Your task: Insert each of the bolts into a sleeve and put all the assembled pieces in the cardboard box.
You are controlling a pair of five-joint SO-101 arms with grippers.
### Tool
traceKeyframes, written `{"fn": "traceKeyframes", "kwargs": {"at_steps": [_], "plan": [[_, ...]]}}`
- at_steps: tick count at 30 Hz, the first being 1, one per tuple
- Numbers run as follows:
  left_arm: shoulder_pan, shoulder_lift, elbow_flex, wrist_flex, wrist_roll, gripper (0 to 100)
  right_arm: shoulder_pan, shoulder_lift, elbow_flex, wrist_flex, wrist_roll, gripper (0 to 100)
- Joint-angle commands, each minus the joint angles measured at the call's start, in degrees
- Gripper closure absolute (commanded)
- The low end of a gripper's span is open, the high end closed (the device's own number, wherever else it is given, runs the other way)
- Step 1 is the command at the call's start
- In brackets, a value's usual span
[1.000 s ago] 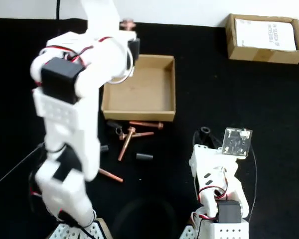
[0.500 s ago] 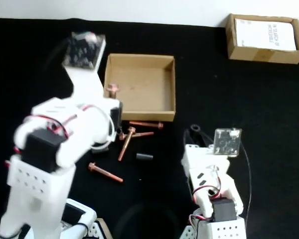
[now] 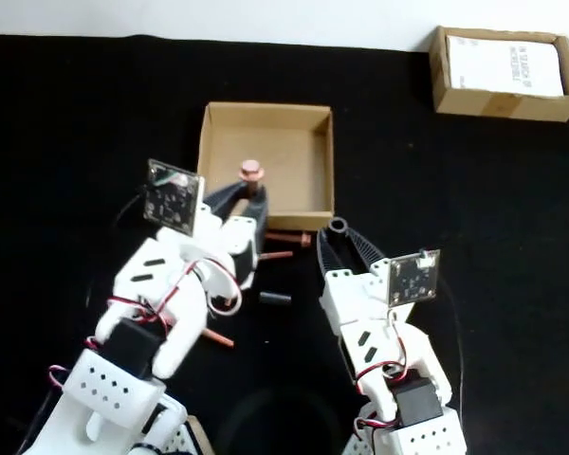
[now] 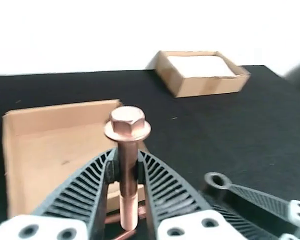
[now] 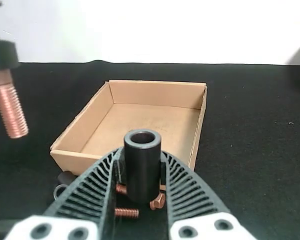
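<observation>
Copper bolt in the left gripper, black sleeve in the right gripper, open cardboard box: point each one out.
Copper hex-head bolt (image 4: 128,170): left wrist view, on its shank below the head.
Black cylindrical sleeve (image 5: 142,167): right wrist view, on its side wall.
Open brown cardboard box (image 3: 289,161): high view, on its bare floor.

I can read no text, number or sign here. The white sheet (image 3: 505,64) lying in the second cardboard box (image 3: 503,104), at the far corner of the tabletop, carries a few faint grey lines of print, but they are too small for me to make out. The small circuit board (image 3: 174,196) on my left wrist shows only tiny marks, which are not legible either.
</observation>
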State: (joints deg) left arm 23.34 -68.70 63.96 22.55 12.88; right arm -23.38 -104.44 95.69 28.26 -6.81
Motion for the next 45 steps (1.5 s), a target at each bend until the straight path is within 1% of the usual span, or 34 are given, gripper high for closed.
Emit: {"fn": "traceKeyframes", "kwargs": {"at_steps": [1,5,8,14,19,25,29,31,34,39,45], "plan": [[4.62,-1.36,-0.75,-2.46,-0.26,99,-0.57,-0.13,3.56,-1.10,0.44,99.1],[6.55,-0.75,-0.75,-8.97,-0.44,99,-0.57,-0.13,3.56,-1.10,0.44,99.1],[8.22,4.44,-3.21,-13.80,-0.35,99,-0.57,-0.13,3.56,-1.10,0.44,99.1],[13.49,16.92,-13.49,-9.58,-0.26,99,-0.57,-0.31,3.56,-1.10,0.44,99.1],[14.64,21.41,-14.55,-9.58,-0.35,99,-0.31,-0.40,3.38,-1.10,0.44,99.1],[14.29,23.78,-14.55,-9.67,-0.62,99,-0.31,-0.40,2.95,-1.01,0.35,99.1],[14.29,24.13,-14.64,-15.38,-0.62,99,-0.31,-0.40,3.21,-1.01,0.35,99.1],[14.37,24.22,-15.96,-16.88,-0.62,99,-0.31,-0.40,3.21,-1.01,0.35,99.1],[14.55,24.22,-18.07,-16.79,-0.62,99,-0.31,-0.40,3.30,-1.01,0.35,99.1],[14.29,24.57,-17.45,-16.70,-0.62,99,-0.31,-0.40,3.21,-1.01,0.35,99.1],[14.29,28.97,-17.45,-17.14,-0.70,99,-0.22,-0.40,3.12,-1.01,0.35,99.1]]}}
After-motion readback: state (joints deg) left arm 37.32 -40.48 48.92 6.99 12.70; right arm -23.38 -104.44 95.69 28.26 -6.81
